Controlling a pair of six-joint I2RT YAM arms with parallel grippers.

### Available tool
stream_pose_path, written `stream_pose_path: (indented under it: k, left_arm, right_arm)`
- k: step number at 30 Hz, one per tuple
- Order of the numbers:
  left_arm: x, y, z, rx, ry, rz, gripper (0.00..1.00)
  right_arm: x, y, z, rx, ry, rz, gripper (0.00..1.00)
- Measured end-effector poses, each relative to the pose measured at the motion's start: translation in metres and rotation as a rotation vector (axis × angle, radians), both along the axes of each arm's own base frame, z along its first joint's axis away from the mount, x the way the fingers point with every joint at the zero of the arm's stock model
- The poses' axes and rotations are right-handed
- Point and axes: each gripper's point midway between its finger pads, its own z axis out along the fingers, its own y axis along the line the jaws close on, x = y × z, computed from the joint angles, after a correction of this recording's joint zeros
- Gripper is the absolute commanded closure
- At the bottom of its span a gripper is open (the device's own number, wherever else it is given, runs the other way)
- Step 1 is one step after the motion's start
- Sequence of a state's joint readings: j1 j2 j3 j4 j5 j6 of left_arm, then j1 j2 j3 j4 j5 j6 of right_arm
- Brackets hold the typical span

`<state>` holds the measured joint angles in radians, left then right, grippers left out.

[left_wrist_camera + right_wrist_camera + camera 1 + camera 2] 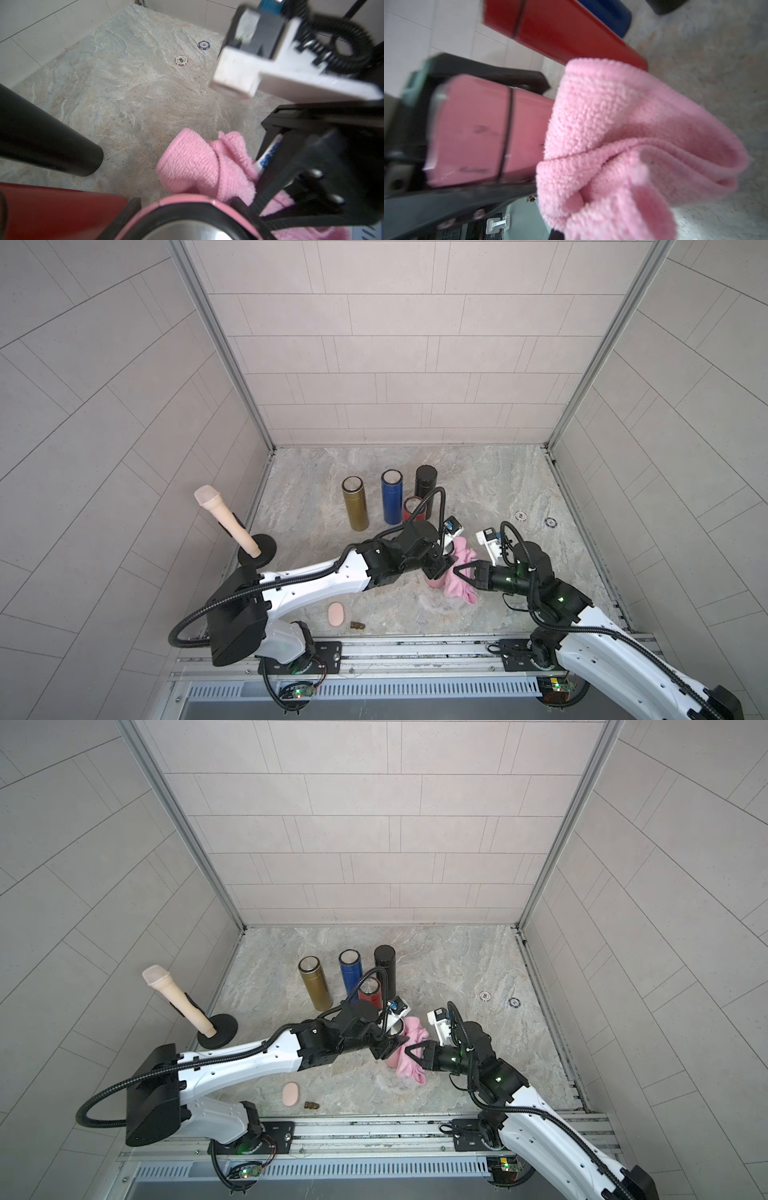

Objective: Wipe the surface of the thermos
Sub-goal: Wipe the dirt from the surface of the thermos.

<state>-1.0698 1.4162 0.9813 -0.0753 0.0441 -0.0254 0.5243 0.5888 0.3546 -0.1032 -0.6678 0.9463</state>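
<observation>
A pink thermos (432, 582) (187, 199) (477, 128) is gripped near its open top by my left gripper (437, 569) (387, 1048) (187, 209), whose black fingers (134, 205) clamp both sides of it. A fluffy pink cloth (460, 574) (409, 1052) (193, 164) (612, 135) is bunched in my right gripper (457, 571) (408, 1050), which is shut on it. The cloth presses against the thermos's side, below the left fingers. It covers the right fingertips in the right wrist view.
Gold (355, 508), blue (392, 497), black (427, 483) and red (413, 508) thermoses stand just behind the arms. A beige microphone on a black stand (226, 522) is at the left wall. A pink oval (335, 614), a brown bit (357, 625) and two chips (520, 515) lie around.
</observation>
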Motion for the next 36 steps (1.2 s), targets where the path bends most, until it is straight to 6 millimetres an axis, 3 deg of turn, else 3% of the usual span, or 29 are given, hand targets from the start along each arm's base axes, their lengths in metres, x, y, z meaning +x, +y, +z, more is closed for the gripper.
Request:
stream_pose_path:
  k: [3, 7, 9, 10, 11, 14, 16, 22, 27, 36]
  left_arm:
    - [0.002, 0.0, 0.008, -0.026, -0.014, 0.013, 0.64]
    - [0.003, 0.0, 0.015, -0.049, -0.025, 0.018, 0.6]
    - [0.003, 0.002, 0.013, -0.043, -0.025, 0.021, 0.67]
    - [0.002, 0.003, 0.011, -0.035, -0.021, 0.022, 0.79]
    - [0.002, 0.005, 0.007, -0.023, -0.017, 0.024, 0.85]
    - [0.001, 0.009, 0.0, 0.001, -0.01, 0.032, 0.84]
    - [0.002, 0.01, 0.0, 0.006, -0.014, 0.036, 0.75]
    - [0.003, 0.014, 0.0, 0.019, -0.021, 0.047, 0.25]
    - [0.004, 0.014, 0.0, 0.021, -0.026, 0.051, 0.17]
    - [0.004, 0.012, 0.003, 0.002, -0.029, 0.045, 0.19]
  right_arm:
    - [-0.004, -0.004, 0.014, 0.017, -0.021, -0.006, 1.0]
    - [-0.008, -0.009, 0.031, 0.014, -0.028, -0.017, 1.0]
    - [-0.007, -0.01, 0.045, 0.021, -0.052, -0.02, 1.0]
    - [-0.007, -0.01, 0.055, 0.026, -0.071, -0.019, 1.0]
    - [-0.006, -0.01, 0.064, 0.028, -0.089, -0.016, 1.0]
    - [-0.004, -0.011, 0.083, 0.01, -0.128, -0.019, 1.0]
    - [-0.001, -0.012, 0.09, -0.005, -0.145, -0.022, 1.0]
    - [0.004, -0.018, 0.084, -0.08, -0.149, -0.047, 1.0]
    - [0.01, -0.027, 0.087, -0.115, -0.166, -0.091, 1.0]
    - [0.016, -0.032, 0.097, -0.118, -0.19, -0.113, 1.0]
